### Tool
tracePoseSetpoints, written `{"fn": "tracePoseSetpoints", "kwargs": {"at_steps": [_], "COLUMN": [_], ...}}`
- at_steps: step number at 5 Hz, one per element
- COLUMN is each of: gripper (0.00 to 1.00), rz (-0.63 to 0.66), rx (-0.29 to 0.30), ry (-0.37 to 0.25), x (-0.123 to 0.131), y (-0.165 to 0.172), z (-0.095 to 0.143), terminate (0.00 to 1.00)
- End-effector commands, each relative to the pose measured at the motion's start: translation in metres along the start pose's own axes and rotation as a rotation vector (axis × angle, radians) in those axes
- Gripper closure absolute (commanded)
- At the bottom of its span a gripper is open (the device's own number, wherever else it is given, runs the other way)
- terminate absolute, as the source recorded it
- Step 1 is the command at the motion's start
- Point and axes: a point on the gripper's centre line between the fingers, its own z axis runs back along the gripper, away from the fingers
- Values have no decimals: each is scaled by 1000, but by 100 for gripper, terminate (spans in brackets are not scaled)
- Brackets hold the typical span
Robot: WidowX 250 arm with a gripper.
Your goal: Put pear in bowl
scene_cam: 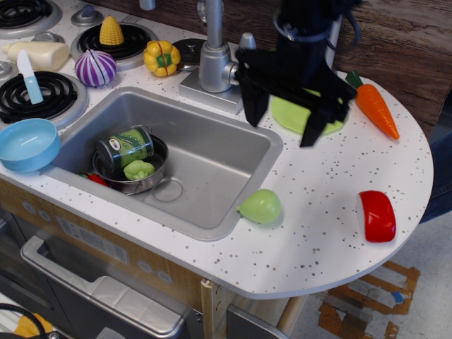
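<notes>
1. The claw (pixel 285 127) hangs in the upper middle of the frame, its two dark fingers spread wide with nothing between them.
2. The black arm drops in from the top edge, where it is cut off; it hides most of the lime-green plate (pixel 291 113) behind it.
3. The pear (pixel 260 206) lies on the speckled counter (pixel 325 212) below the claw, well apart from it, just beside the sink (pixel 212 159) rim.
4. The bowl (pixel 27 145) sits at the far left edge, light blue, beyond the sink.
</notes>
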Motion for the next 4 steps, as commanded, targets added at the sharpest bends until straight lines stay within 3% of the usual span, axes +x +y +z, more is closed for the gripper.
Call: {"fn": "tracePoseSetpoints", "kwargs": {"at_steps": [1, 2, 3, 4], "gripper": [0, 0, 0, 0], "rz": [36, 36, 47, 96], "rx": [0, -19, -12, -46], "ry": [-110, -146, -153, -181], "x": [-7, -12, -10, -10], "y": [-8, -4, -3, -3], "z": [-14, -31, -33, -39], "terminate": [0, 0, 0, 0]}}
